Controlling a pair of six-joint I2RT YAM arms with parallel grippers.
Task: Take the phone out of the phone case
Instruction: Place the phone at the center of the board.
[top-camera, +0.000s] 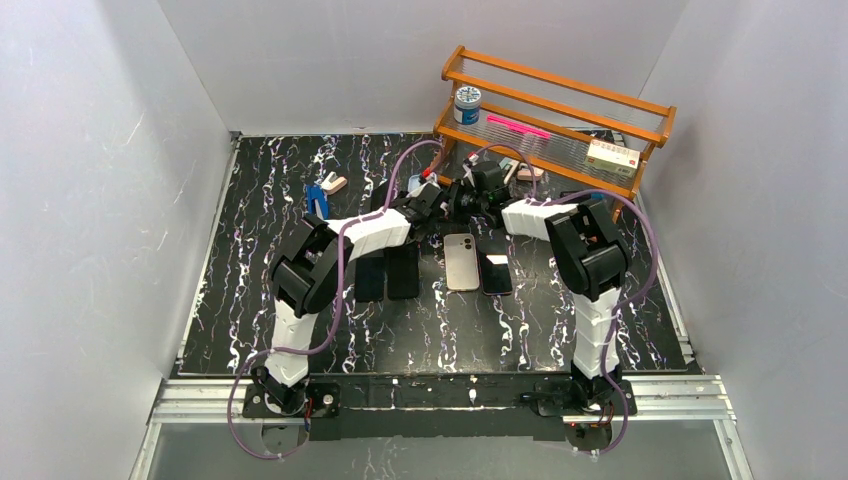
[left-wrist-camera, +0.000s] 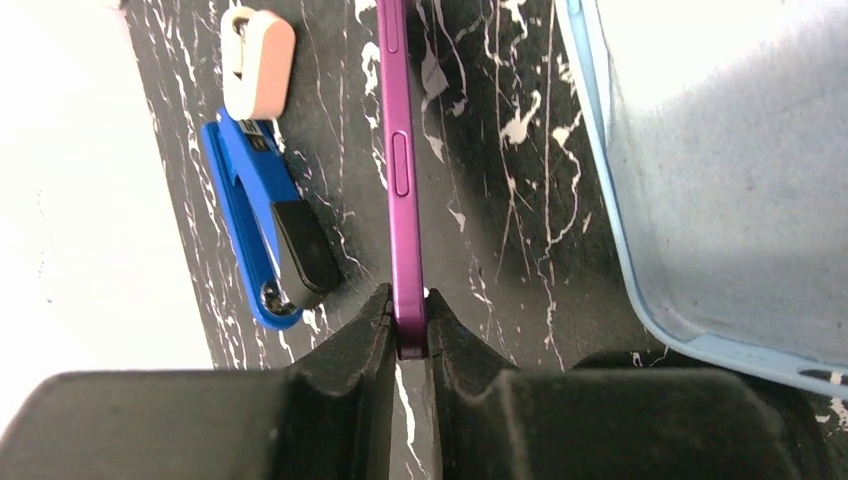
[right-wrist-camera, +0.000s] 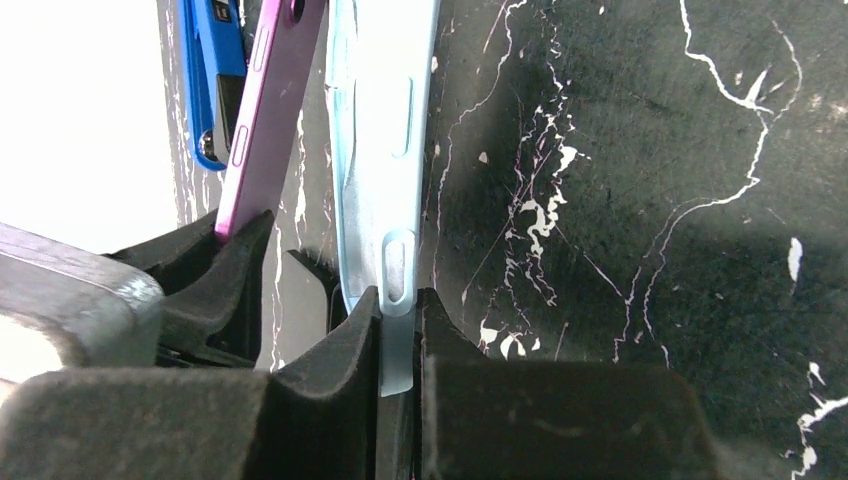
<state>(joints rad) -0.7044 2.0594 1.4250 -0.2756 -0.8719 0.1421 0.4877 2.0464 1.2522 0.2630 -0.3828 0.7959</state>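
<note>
My left gripper (left-wrist-camera: 410, 322) is shut on the edge of a purple phone (left-wrist-camera: 398, 160), held on edge above the table. My right gripper (right-wrist-camera: 398, 318) is shut on the edge of a light blue phone case (right-wrist-camera: 380, 140). The case (left-wrist-camera: 730, 180) is apart from the phone and appears empty, its pale inside facing the left wrist camera. In the right wrist view the purple phone (right-wrist-camera: 262, 110) leans just left of the case. In the top view both grippers meet near the back middle of the table (top-camera: 455, 195); the phone and most of the case are hidden there by the arms.
A blue tool (left-wrist-camera: 265, 225) with a beige block (left-wrist-camera: 257, 60) lies left of the phone. Two phones (top-camera: 462, 262) (top-camera: 495, 272) and two dark slabs (top-camera: 388, 272) lie mid-table. A wooden rack (top-camera: 555, 120) stands back right with a tin and a box.
</note>
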